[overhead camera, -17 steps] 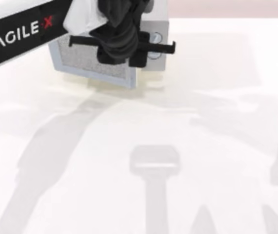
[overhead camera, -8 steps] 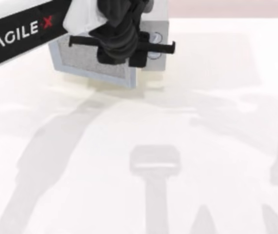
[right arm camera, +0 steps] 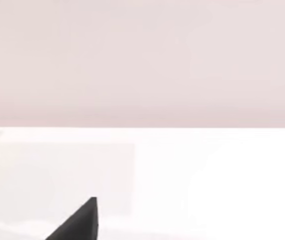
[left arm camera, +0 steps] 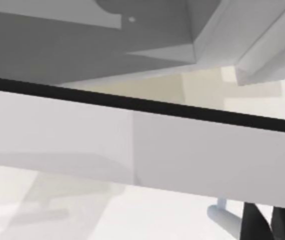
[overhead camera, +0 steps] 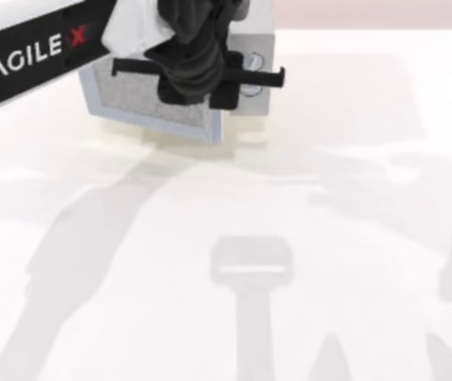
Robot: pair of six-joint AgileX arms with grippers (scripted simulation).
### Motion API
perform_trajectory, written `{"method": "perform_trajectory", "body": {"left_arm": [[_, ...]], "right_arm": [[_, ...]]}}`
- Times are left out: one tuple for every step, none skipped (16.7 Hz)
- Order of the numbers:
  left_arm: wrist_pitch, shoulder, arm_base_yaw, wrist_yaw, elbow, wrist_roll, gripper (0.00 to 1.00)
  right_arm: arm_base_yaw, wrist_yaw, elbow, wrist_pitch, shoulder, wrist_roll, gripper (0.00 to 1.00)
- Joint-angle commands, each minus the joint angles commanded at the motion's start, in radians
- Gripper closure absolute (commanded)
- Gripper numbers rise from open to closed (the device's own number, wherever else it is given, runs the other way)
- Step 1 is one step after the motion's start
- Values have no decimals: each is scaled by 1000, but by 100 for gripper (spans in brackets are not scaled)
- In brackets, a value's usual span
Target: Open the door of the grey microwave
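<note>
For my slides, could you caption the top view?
Left gripper at the grey microwave, its door swung partly open.

The top view is very bright and washed out, so the white table [overhead camera: 353,238] nearly blends into the pale background. Soft grey shadows of the arms stretch across it toward six o'clock, with blurred edges, suggesting diffuse light from above and behind. A faint yellowish shadow lies under the microwave [overhead camera: 250,48] at twelve o'clock. The left wrist view is mid-toned, with a shaded grey cavity toward eleven o'clock. The right wrist view is pale and nearly featureless, with no glare spots.
</note>
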Motion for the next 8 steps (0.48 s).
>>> {"method": "perform_trajectory", "body": {"left_arm": [[0, 0, 0, 0, 0, 0, 100], [0, 4, -7, 5, -2, -4, 100], [2, 1, -6, 7, -5, 0, 100], [8, -9, -4, 12, -18, 11, 100], [17, -23, 1, 20, -37, 28, 100], [26, -39, 6, 30, -62, 49, 100], [36, -56, 11, 40, -88, 71, 100], [46, -72, 15, 50, -110, 91, 100]], "right_arm": [[0, 0, 0, 0, 0, 0, 0], [0, 0, 0, 0, 0, 0, 0], [0, 0, 0, 0, 0, 0, 0], [0, 0, 0, 0, 0, 0, 0], [0, 0, 0, 0, 0, 0, 0], [0, 0, 0, 0, 0, 0, 0], [0, 0, 0, 0, 0, 0, 0], [0, 0, 0, 0, 0, 0, 0]]}}
